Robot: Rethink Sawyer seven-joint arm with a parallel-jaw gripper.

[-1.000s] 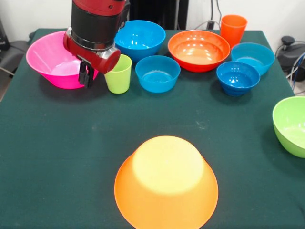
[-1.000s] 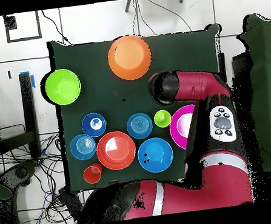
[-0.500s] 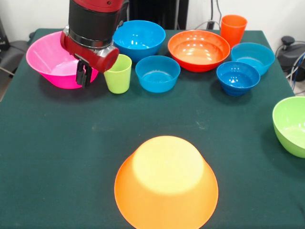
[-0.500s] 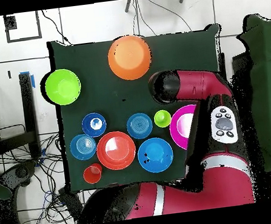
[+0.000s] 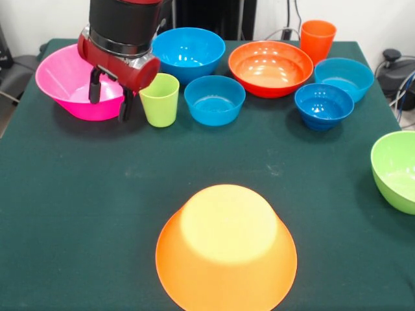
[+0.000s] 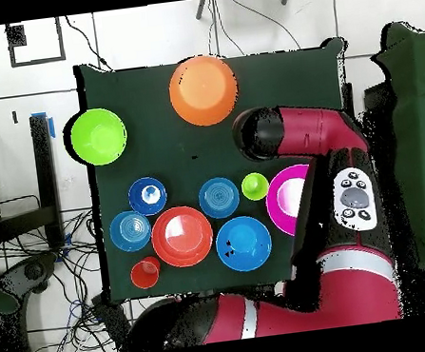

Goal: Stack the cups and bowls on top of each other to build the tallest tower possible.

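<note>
The large light-orange bowl [image 5: 226, 249] lies upside down at the near middle of the table, with nothing on it; it also shows in the overhead view [image 6: 204, 90]. My gripper [image 5: 109, 100] is open and empty. It hangs over the near right rim of the pink bowl [image 5: 65, 81], one finger in front of the bowl's inside and the other by its outer wall. The lime green cup [image 5: 160, 99] stands upright just right of the gripper. The ribbed orange cup [image 5: 317, 40] stands at the far right. In the overhead view the arm [image 6: 298, 140] hides the gripper beside the pink bowl [image 6: 286, 198].
A medium blue bowl [image 5: 189, 52], a small blue bowl [image 5: 214, 98], the red-orange bowl [image 5: 270, 67] and two more small blue bowls [image 5: 343, 78] [image 5: 323, 105] stand in a far row. The lime-green bowl [image 5: 395, 170] sits at the right edge.
The gripper's fingers have spread from shut to open. The gripper has shifted slightly left and up over the pink bowl's rim. No bowl or cup has moved.
</note>
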